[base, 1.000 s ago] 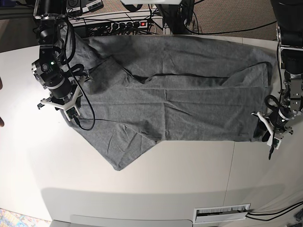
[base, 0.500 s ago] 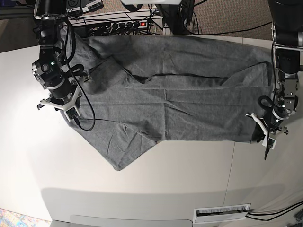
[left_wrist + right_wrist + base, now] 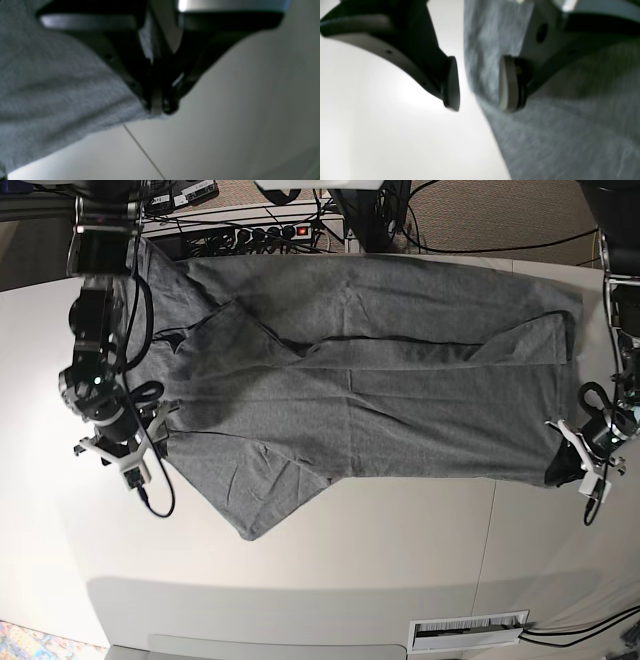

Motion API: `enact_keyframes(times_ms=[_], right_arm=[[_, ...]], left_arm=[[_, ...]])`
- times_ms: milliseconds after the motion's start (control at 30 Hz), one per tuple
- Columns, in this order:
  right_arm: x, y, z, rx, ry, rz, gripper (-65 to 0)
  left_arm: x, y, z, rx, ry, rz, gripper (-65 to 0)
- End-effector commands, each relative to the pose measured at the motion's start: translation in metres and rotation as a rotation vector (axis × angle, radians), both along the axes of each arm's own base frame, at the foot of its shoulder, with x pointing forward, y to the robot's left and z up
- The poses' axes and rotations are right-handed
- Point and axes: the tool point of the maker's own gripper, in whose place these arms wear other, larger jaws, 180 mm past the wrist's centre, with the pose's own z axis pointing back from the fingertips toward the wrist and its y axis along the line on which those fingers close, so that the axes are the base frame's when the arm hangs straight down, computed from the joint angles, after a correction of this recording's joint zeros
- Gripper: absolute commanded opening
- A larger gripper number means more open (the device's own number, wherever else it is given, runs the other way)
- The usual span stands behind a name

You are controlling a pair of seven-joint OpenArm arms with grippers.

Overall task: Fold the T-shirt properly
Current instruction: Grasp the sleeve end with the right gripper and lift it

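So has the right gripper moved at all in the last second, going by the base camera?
Yes. The right gripper has moved down the image along the T-shirt edge, away from the power strip, toward the table front.

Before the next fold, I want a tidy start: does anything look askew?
Yes. The T-shirt lies unevenly on the table: one sleeve sticks out diagonally, and a loose flap lies creased across the body.

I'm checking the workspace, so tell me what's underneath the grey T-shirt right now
The T-shirt lies spread on a white table, bare around its lower edge. Whatever sits beneath the cloth itself is covered and cannot be seen.
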Motion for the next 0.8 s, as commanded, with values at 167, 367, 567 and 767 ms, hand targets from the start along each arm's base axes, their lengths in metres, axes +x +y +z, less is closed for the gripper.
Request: enact_keyframes(times_ms=[167,367,567,767], right_arm=[[0.052,-0.013,0.04,0.057,-0.09,-0.013,-38.7],[0.072,-0.002,0.021,0.103,-0.017,0.035,-38.7],[0.082,0.031,-0.011,0.087,0.061,0.146,-38.7],[0.077,0.037,-0.032,0.01,0.133,0.193,-38.7]], left_arm=[[0.011,0.031,0.039,-0.035,-0.069,0.068,-65.0],[0.012,0.031,0.042,-0.07,-0.074,0.082,-65.0],[0.011,0.031,0.039,-0.062,-0.056,0.082,-65.0],[0.01,0.031,0.038,-0.059,-0.051,0.082,-65.0]])
